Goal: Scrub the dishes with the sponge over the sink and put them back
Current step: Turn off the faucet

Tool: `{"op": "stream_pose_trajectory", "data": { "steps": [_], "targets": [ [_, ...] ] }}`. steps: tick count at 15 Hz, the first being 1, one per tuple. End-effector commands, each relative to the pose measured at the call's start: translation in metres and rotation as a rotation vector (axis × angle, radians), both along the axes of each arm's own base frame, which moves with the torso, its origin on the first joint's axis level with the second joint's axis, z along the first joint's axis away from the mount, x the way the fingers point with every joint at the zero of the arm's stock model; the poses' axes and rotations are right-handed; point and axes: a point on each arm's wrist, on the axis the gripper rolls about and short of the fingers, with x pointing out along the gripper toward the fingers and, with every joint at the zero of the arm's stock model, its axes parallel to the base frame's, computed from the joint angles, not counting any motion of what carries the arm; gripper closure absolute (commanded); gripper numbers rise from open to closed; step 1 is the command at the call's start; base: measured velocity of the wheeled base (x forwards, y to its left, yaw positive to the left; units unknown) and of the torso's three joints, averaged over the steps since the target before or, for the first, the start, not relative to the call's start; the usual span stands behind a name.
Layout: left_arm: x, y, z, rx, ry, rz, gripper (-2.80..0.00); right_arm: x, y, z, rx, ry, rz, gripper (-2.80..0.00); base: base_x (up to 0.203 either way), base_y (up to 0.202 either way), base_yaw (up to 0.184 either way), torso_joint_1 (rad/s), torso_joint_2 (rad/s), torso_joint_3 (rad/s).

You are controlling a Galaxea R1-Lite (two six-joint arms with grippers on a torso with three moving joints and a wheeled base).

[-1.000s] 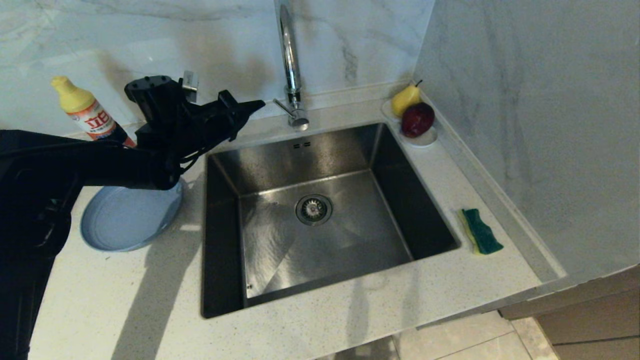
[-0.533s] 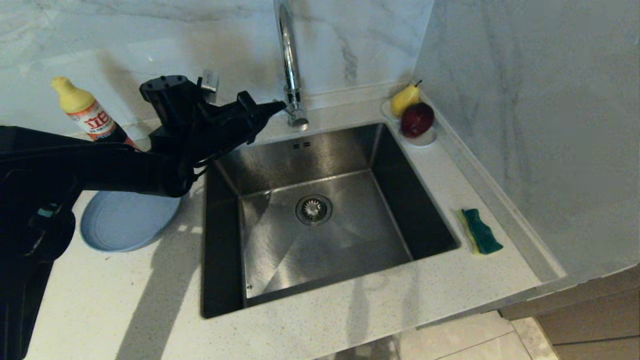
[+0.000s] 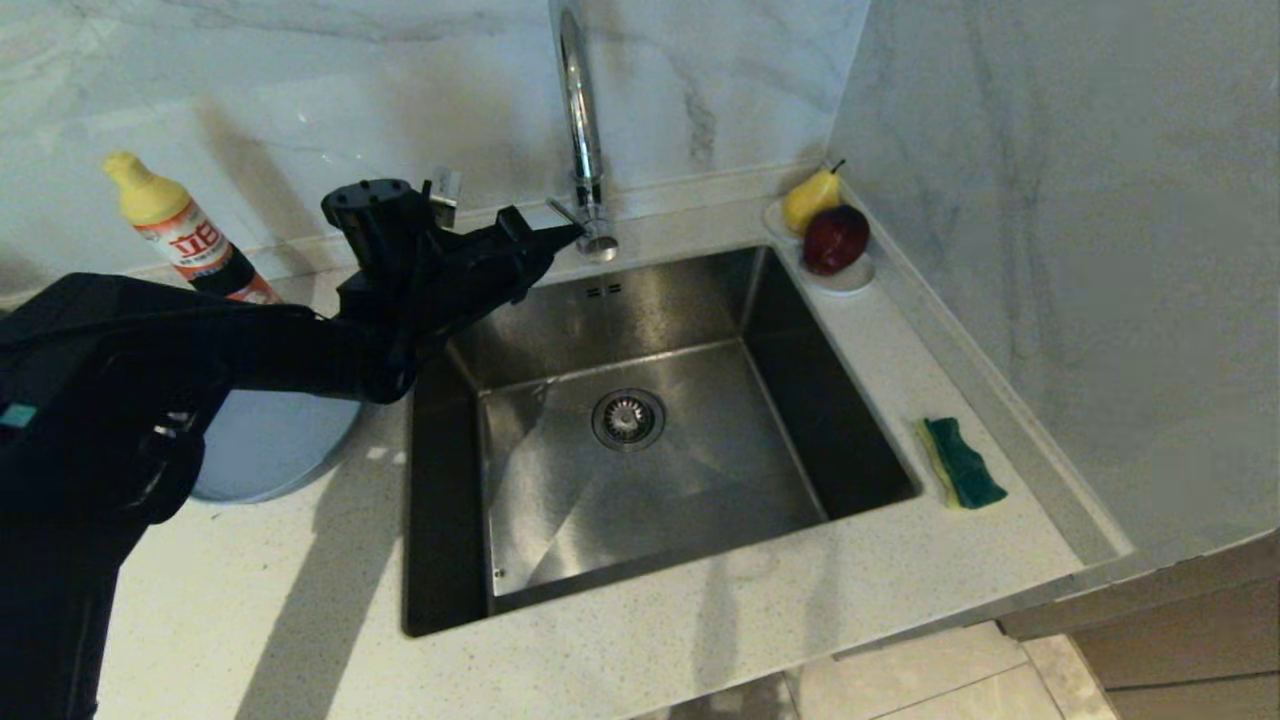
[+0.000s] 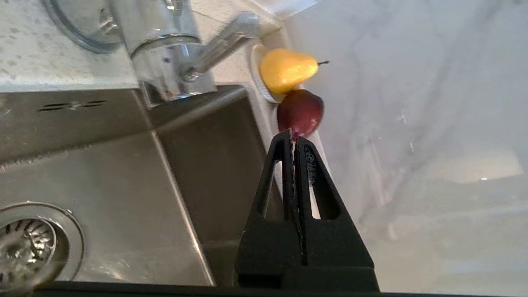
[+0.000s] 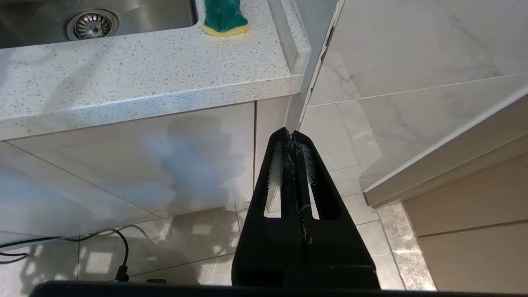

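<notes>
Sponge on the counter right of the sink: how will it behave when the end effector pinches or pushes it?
The sponge looks like yellow foam under a green scouring face, so it probably squashes under a pinch. It seems small and thin, likely very light, so a sideways nudge may slide it on the smooth counter rather than tip it. It lies flat, so rolling is unlikely.

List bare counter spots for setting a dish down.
Free: front counter strip between the steel sink and counter edge; right strip between the green-yellow sponge and white fruit dish. Crowded: left side, with grey-blue plate, detergent bottle, left gripper.
</notes>
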Motion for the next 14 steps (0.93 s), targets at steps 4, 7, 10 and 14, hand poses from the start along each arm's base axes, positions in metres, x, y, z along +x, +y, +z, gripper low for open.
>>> {"op": "stream_pose_trajectory", "data": {
  "steps": [4,7,10,14],
  "targets": [
    [0.022,0.004,-0.008,-0.022,-0.026,0.059,0.0,0.0,0.0,0.0,0.0,0.0,0.0,0.0,0.0,0.0,0.0,0.0,0.0,0.0],
    [0.031,0.003,-0.01,-0.049,-0.035,0.15,0.0,0.0,0.0,0.0,0.0,0.001,0.0,0.0,0.0,0.0,0.0,0.0,0.0,0.0],
    [0.032,0.004,-0.011,-0.049,-0.042,0.163,0.0,0.0,0.0,0.0,0.0,-0.001,0.0,0.0,0.0,0.0,0.0,0.0,0.0,0.0],
    [0.033,0.005,-0.011,-0.05,-0.044,0.178,0.0,0.0,0.0,0.0,0.0,0.0,0.0,0.0,0.0,0.0,0.0,0.0,0.0,0.0]
  ]
}}
